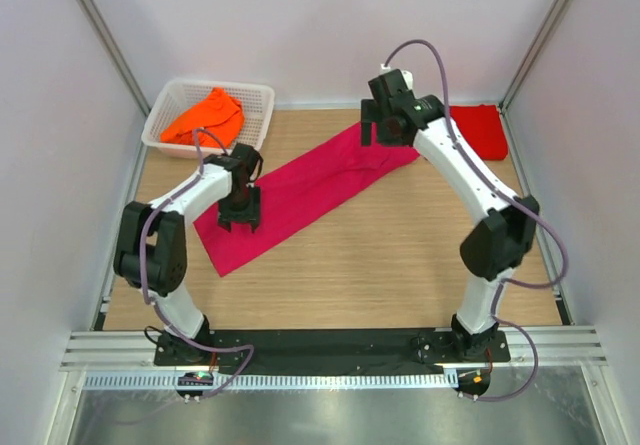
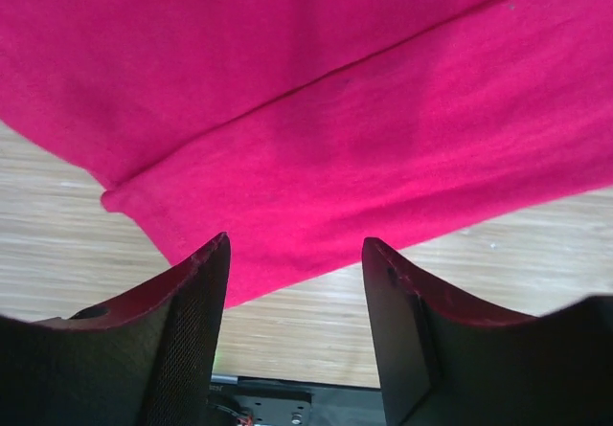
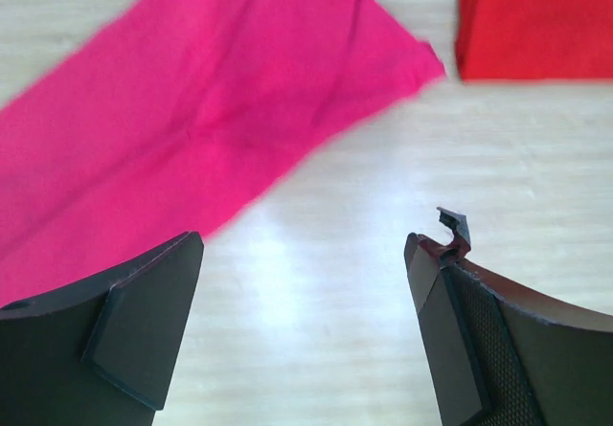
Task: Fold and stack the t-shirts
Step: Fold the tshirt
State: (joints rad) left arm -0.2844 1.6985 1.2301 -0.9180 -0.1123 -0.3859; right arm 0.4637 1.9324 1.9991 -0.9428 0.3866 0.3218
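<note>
Cloth like this soft magenta-pink t-shirt (image 1: 300, 190) should handle light and limp, creasing easily — best pinched at a hemmed corner or edge. It lies as a long folded strip slanting across the wooden table (image 1: 400, 265). The left gripper (image 2: 295, 249) hangs over its near end, the right gripper (image 3: 306, 239) by its far corner — both gaping, empty.

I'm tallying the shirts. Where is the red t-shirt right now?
In the top view, the red t-shirt lies in the far right corner of the table, just right of the far end of the magenta-pink t-shirt.
</note>
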